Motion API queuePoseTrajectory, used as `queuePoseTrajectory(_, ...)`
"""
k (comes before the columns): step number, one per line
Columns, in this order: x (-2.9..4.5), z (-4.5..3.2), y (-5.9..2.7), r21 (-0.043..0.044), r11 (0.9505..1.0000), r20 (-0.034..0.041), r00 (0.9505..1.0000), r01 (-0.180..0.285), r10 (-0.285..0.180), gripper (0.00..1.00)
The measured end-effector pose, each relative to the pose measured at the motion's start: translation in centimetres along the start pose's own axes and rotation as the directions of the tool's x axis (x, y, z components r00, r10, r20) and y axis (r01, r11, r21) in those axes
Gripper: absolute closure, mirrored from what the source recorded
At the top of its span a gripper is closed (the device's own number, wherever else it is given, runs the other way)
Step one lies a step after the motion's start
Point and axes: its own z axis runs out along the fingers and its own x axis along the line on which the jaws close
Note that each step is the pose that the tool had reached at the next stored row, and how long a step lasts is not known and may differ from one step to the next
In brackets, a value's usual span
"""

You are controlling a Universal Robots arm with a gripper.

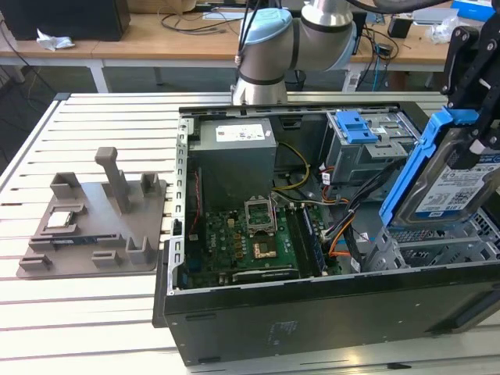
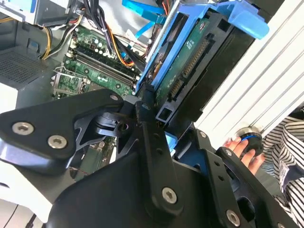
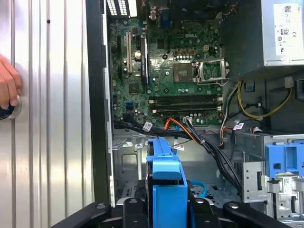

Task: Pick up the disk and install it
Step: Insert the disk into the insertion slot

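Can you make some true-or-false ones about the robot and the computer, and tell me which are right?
The claw grips the disk above the computer. True.
The disk lies flat. False: it hangs tilted.
The disk has a blue frame. True.
The computer is shut. False: its side is off, and the green board shows.
The grey tray sits inside the computer. False: it sits on the table beside it.
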Motion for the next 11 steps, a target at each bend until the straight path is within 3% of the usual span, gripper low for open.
queuePoseTrajectory(3,-0.02,0.19,-1.62,-0.0357,0.9994,-0.0004,1.0000,0.001,-0.001,0.64)
queuePoseTrajectory(4,-0.01,0.26,-2.05,-0.0441,0.9990,-0.0002,1.0000,0.001,-0.001,0.64)
queuePoseTrajectory(8,-0.01,0.51,-3.08,-0.0674,0.9977,-0.0002,1.0000,0.001,-0.001,0.64)
queuePoseTrajectory(11,0.09,0.59,-3.44,-0.0721,0.9974,-0.0004,1.0000,0.001,-0.001,0.64)
